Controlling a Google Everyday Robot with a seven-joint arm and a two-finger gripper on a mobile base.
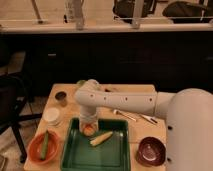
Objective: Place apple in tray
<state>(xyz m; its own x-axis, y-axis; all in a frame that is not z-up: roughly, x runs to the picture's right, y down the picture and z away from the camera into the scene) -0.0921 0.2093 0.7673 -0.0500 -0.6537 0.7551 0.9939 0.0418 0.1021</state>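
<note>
The apple (pixel 89 130), small and orange-red, is low over the back left part of the green tray (pixel 115 155), between the fingers of my gripper (pixel 88 126). The gripper points straight down from the white arm that reaches in from the right. I cannot tell whether the apple rests on the tray floor or hangs just above it. A pale yellow banana-like piece (pixel 101 138) lies in the tray just right of the apple.
An orange bowl (pixel 34 150) with a green vegetable (pixel 45 145) stands left of the tray. A maroon bowl (pixel 151 151) is at the right. A white cup (pixel 51 116) and a dark cup (pixel 61 98) stand at the left; cutlery (pixel 131 116) lies behind the tray.
</note>
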